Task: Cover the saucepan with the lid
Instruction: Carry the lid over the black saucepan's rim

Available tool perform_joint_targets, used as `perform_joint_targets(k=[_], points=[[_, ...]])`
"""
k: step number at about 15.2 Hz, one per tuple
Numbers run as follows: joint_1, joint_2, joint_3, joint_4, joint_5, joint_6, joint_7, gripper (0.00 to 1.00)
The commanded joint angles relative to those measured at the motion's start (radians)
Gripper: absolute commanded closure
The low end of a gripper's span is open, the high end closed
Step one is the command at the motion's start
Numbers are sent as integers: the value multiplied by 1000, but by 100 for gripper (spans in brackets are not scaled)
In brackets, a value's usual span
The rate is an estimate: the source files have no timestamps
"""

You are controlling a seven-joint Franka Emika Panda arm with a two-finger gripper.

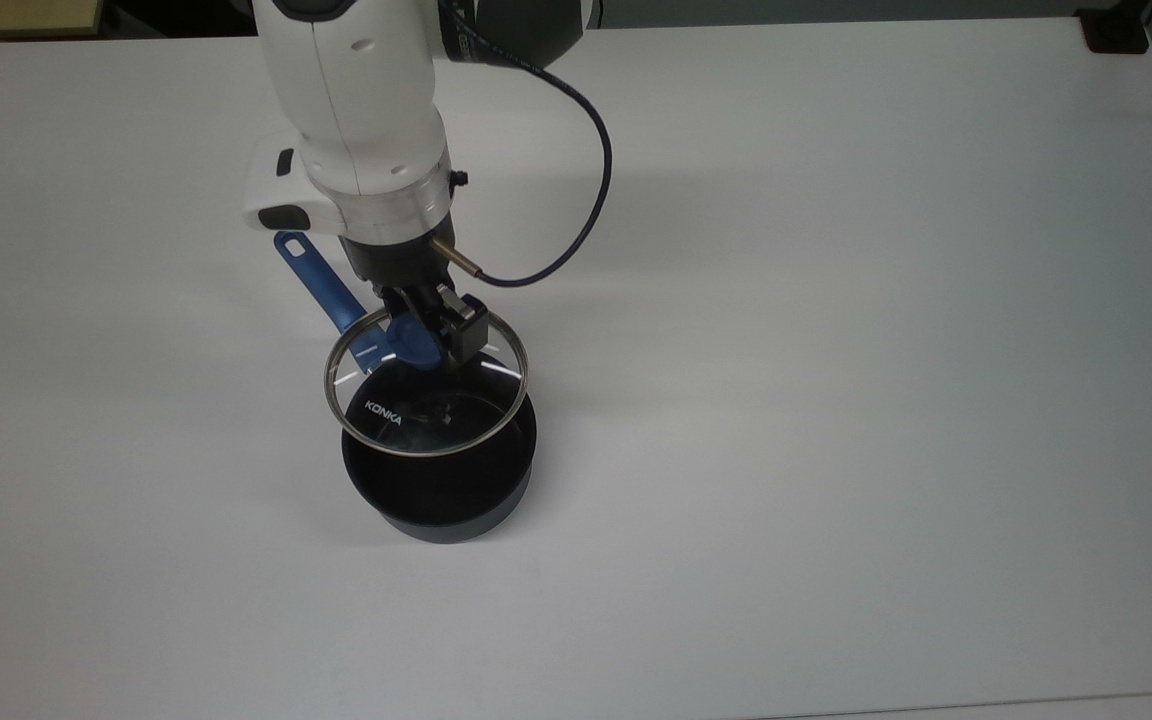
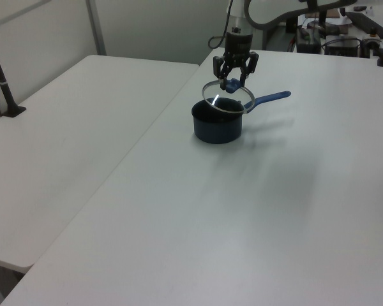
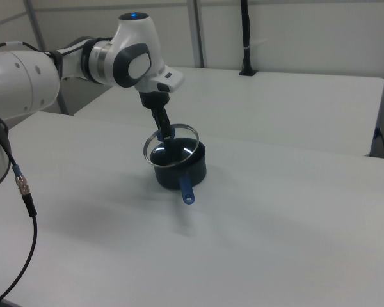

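Glass lid (image 1: 423, 405), round, clear, thin metal rim: stiff, smooth, likely breakable, best carried by its blue knob (image 1: 410, 341). Gripper (image 1: 426, 335) clamped on that knob, holding lid tilted just above saucepan (image 1: 441, 470), not yet seated. Black pan, dark nonstick inside, long blue handle (image 1: 321, 283), standing mid-table (image 1: 836, 400), nearer the top view's left edge.

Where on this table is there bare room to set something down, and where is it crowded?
The table is bare across the top view's whole right half and along its bottom edge below the saucepan. The top view's left of the pan's blue handle is bare too. Crowded: over the pan, where the gripper holds the lid.
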Motion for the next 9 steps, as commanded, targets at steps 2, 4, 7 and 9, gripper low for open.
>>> perform_joint_targets(k=[2,4,7,9], points=[[15,29,-14,14,12,34,64,54],[15,36,-12,14,10,36,81,54],[15,37,-12,14,10,37,118,54],[13,40,-12,14,10,40,132,54]])
